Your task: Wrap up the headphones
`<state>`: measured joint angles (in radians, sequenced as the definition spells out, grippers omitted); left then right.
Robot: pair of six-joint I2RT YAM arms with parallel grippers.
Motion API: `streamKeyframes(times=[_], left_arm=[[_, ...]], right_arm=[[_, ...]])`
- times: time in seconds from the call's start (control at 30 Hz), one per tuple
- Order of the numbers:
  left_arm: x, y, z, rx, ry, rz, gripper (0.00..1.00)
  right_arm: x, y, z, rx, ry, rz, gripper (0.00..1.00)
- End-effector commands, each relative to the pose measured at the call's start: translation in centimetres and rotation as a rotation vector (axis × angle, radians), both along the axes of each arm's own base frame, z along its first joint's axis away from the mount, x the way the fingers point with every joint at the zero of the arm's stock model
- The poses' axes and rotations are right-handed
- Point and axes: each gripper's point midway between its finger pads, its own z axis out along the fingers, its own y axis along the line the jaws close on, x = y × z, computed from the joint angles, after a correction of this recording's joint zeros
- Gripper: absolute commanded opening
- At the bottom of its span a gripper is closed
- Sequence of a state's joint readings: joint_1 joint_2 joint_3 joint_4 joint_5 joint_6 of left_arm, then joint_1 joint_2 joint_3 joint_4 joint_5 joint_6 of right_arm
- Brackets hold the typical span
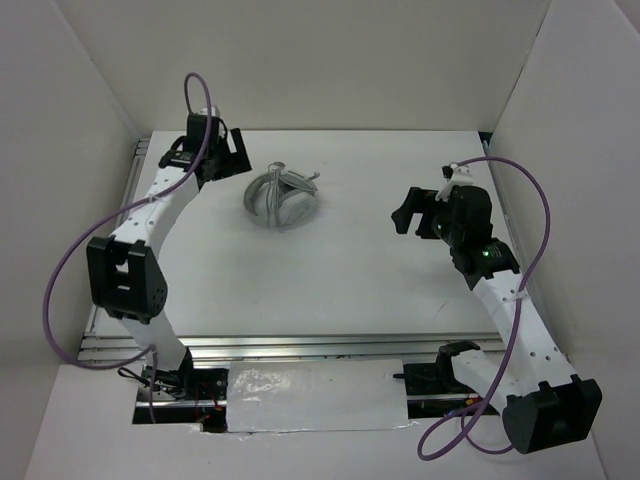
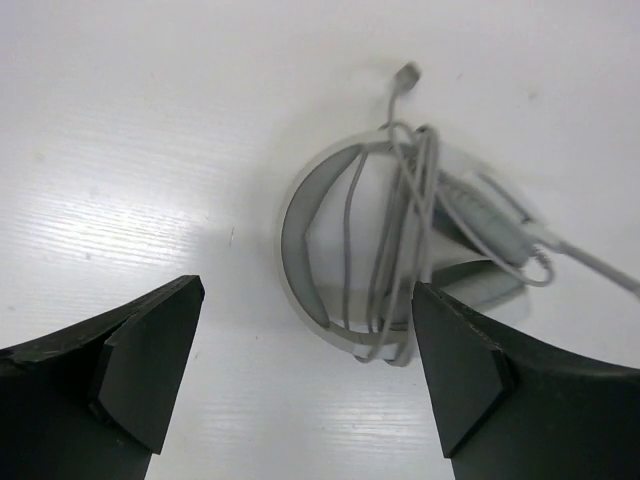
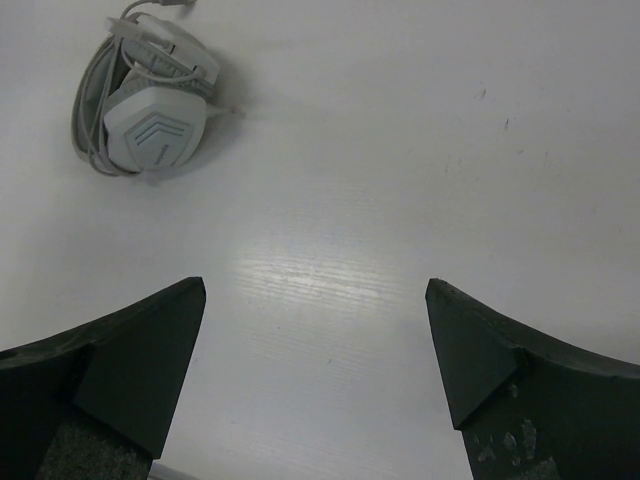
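The headphones (image 1: 281, 198) lie on the white table at the back middle, light grey, with the thin cable looped round the headband. In the left wrist view the headphones (image 2: 300, 240) sit just beyond the fingertips, cable strands crossing the band and the plug (image 2: 405, 75) pointing away. My left gripper (image 1: 238, 150) stands open to the left of them, nothing between its fingers (image 2: 160, 360). My right gripper (image 1: 408, 212) is open too, well to the right. In the right wrist view the headphones (image 3: 150, 130) show their ear cup at the top left, far from my right gripper (image 3: 315, 330).
White walls close in the table on the left, back and right. An aluminium rail (image 1: 300, 348) runs along the near edge, with a foil-covered strip (image 1: 315, 395) in front of it. Purple cables (image 1: 60, 290) loop beside both arms.
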<state>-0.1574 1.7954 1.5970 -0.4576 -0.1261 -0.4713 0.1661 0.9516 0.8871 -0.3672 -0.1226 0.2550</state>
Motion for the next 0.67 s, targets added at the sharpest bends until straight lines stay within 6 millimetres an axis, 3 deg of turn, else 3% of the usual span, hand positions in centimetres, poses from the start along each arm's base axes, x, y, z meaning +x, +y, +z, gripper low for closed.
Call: streamKeyframes(times=[0.0,0.07,0.1,0.17,0.2,0.23,0.27,0.3,0.4,0.53,0.63], left_arm=[[-2.2,1.5,6.7,0.022,-0.144,0.052,0.99],[-4.1,2.6,6.6,0.048,-0.139,0.11,0.99],[-6.4,3.6,7.0,0.065,-0.145,0.15,0.99],[-8.6,4.1,7.2,0.057,-0.163,0.196,0.99],[-11.0,4.3,7.2,0.044,-0.182,0.209,0.99],[-12.1,4.2,7.2,0.028,-0.196,0.212,0.99],[-13.9,4.4,8.7,0.002,-0.25,0.222,0.99],[-15.2,4.3,7.3,-0.007,-0.233,0.227,0.99],[-18.4,4.0,6.6,-0.089,-0.272,0.258,0.99],[-20.3,5.4,7.3,-0.091,-0.309,0.329,0.99],[-20.6,5.5,7.8,-0.095,-0.318,0.335,0.99]], right_arm=[[0.4,-0.4,2.4,0.03,-0.034,-0.056,1.0],[0.6,-0.9,2.1,0.034,-0.023,-0.099,1.0],[0.7,-1.4,1.9,0.043,-0.017,-0.142,1.0],[0.9,-2.3,1.7,0.05,-0.014,-0.213,1.0],[1.0,-2.8,1.6,0.055,-0.015,-0.248,1.0],[1.1,-3.0,1.5,0.058,-0.013,-0.26,1.0],[1.0,-3.1,1.1,0.058,-0.006,-0.268,1.0],[1.0,-3.0,1.2,0.066,-0.012,-0.27,1.0],[0.8,-2.8,0.8,0.079,-0.018,-0.256,1.0],[0.1,-3.0,0.5,0.091,-0.039,-0.272,1.0],[-0.1,-3.3,0.2,0.096,-0.057,-0.286,1.0]])
